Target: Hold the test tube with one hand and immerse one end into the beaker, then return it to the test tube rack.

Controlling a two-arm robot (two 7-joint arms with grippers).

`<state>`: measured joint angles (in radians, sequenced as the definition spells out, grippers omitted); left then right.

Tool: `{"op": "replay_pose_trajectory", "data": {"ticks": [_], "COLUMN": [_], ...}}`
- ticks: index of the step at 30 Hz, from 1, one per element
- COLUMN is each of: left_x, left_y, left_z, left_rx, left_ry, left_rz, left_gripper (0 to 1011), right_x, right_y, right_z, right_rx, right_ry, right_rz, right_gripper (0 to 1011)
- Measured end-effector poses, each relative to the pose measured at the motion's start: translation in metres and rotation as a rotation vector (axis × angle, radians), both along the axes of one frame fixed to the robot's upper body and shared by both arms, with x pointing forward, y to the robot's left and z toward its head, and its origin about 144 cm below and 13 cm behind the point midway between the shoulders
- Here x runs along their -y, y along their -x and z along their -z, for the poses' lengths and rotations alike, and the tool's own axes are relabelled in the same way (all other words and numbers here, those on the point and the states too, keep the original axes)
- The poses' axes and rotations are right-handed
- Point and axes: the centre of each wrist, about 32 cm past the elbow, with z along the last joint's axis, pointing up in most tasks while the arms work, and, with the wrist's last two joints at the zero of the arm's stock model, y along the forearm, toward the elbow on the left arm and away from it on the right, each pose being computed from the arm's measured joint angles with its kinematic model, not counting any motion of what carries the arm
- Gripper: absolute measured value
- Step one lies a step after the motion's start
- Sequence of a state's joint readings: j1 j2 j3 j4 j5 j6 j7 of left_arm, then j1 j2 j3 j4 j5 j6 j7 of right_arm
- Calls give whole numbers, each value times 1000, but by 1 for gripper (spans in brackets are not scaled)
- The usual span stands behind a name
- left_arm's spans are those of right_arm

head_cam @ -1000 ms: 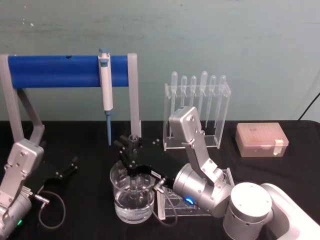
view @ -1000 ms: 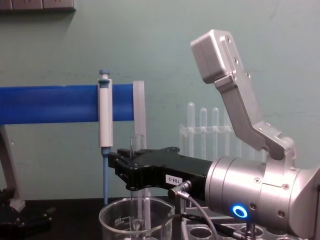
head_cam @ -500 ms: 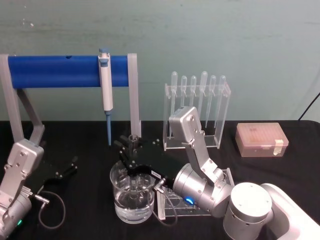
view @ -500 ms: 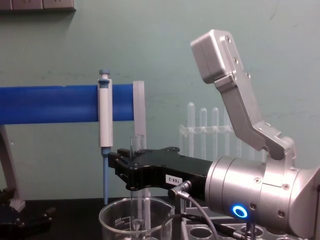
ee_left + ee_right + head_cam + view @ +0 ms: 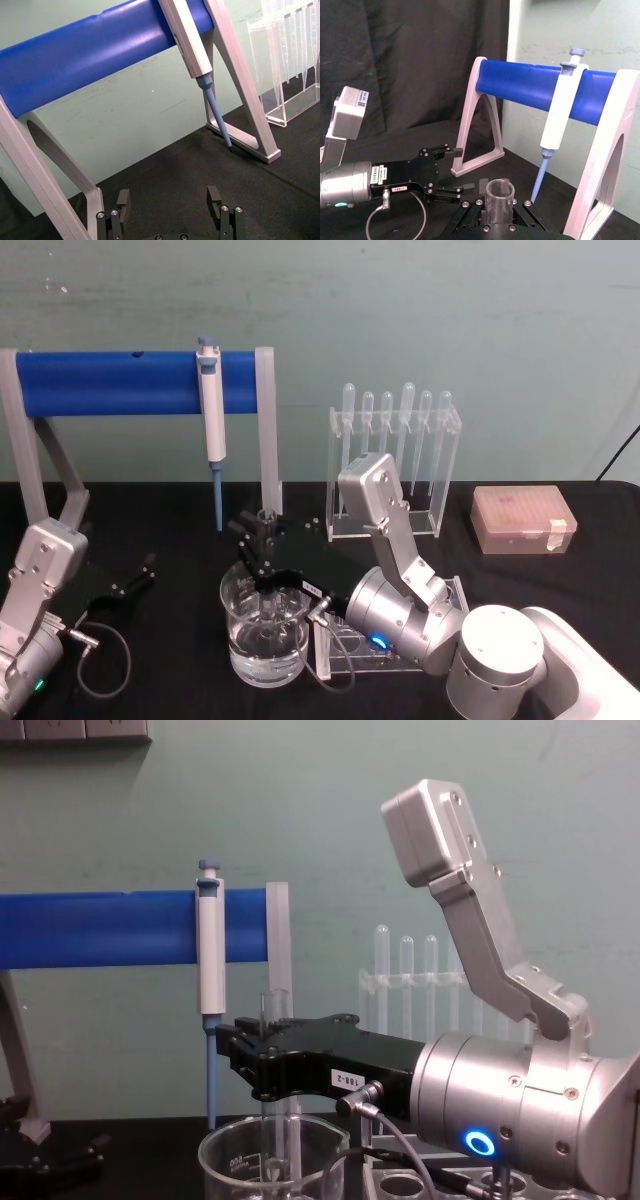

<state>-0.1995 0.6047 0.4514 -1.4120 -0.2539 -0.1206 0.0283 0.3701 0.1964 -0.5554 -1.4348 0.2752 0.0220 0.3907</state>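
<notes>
At the far left, the left gripper (image 5: pixel 135 577) rests low on the black table (image 5: pixel 160 525), its fingers (image 5: pixel 215 197) spread apart with nothing between them. Behind it stands a blue-barred stand (image 5: pixel 110 382) with a white-and-blue pipettor (image 5: pixel 210 410) hanging from the bar, tip pointing down.

Right of that, near the front edge, sits the beaker (image 5: pixel 263 640), its lower part filled with clear liquid (image 5: pixel 265 655). The right gripper (image 5: pixel 260 545) reaches over the beaker's mouth from the right and is clamped on the test tube (image 5: pixel 271 1007). The tube stands upright, its open rim above the jaws and its lower end down inside the beaker; whether it meets the liquid I cannot tell.

Just beside the beaker, under the right arm, is the clear tube rack (image 5: pixel 335 660). Farther back, a pipette rack (image 5: pixel 345 470) holds six plastic pipettes (image 5: pixel 407 410), bulbs up. At the far right lies a closed peach tip box (image 5: pixel 523 520).
</notes>
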Motion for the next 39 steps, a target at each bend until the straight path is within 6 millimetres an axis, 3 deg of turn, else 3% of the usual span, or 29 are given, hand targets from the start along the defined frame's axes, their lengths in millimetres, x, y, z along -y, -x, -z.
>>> {"op": "replay_pose_trajectory", "data": {"ticks": [39], "left_x": [0], "left_y": [0], "left_z": [0], "left_rx": [0], "left_ry": [0], "left_rz": [0], "left_gripper": [1000], "right_x": [0], "right_y": [0], "right_z": [0], "right_rx": [0], "right_ry": [0], "right_rz": [0], "right_gripper": [136]}}
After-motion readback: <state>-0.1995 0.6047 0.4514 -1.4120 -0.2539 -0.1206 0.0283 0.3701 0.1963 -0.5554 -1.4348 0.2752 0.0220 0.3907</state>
